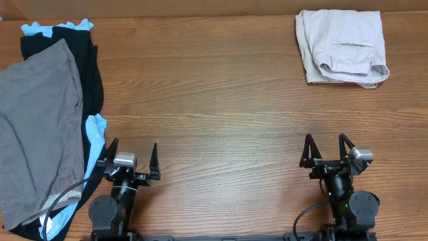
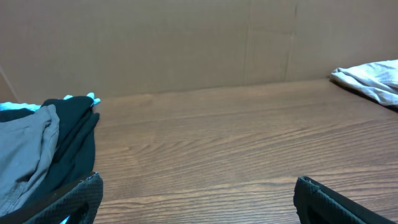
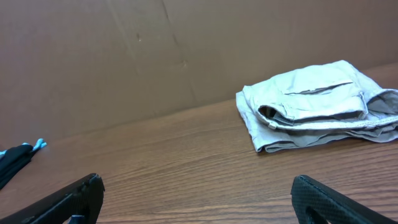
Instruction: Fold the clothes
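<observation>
The grey shorts (image 1: 37, 127) lie spread on top of a pile at the table's left edge, and in the left wrist view the grey shorts (image 2: 28, 155) show at the far left. My left gripper (image 1: 132, 151) sits near the front edge, just right of the pile, open with bare wood between its fingers (image 2: 81, 193). Toward the front right, my right gripper (image 1: 327, 146) is open too, nothing between its fingers (image 3: 323, 196), far from the grey shorts.
Under the grey shorts lie a black garment (image 1: 77, 57) and a light-blue garment (image 1: 97, 134). Folded beige shorts (image 1: 342, 45) rest at the back right, and the right wrist view shows the beige shorts (image 3: 317, 102) too. A brown cardboard wall (image 2: 186, 43) stands behind the wooden table (image 1: 214, 100).
</observation>
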